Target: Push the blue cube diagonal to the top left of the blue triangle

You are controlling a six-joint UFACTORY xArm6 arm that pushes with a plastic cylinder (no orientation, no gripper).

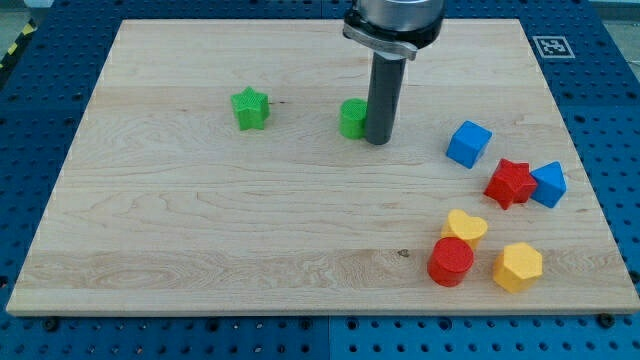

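The blue cube [468, 143] sits at the view's right, up and left of the red star [511, 182]. The blue triangle [549, 183] lies just right of the red star, touching it. My tip [377, 140] is the lower end of the dark rod, well to the left of the blue cube and right beside a small green block [352, 118], which the rod partly hides.
A green star [250, 108] lies left of centre. A yellow heart [465, 227], a red cylinder [450, 262] and a yellow hexagonal block [518, 267] cluster at the lower right. The wooden board [200, 230] ends in blue pegboard all around.
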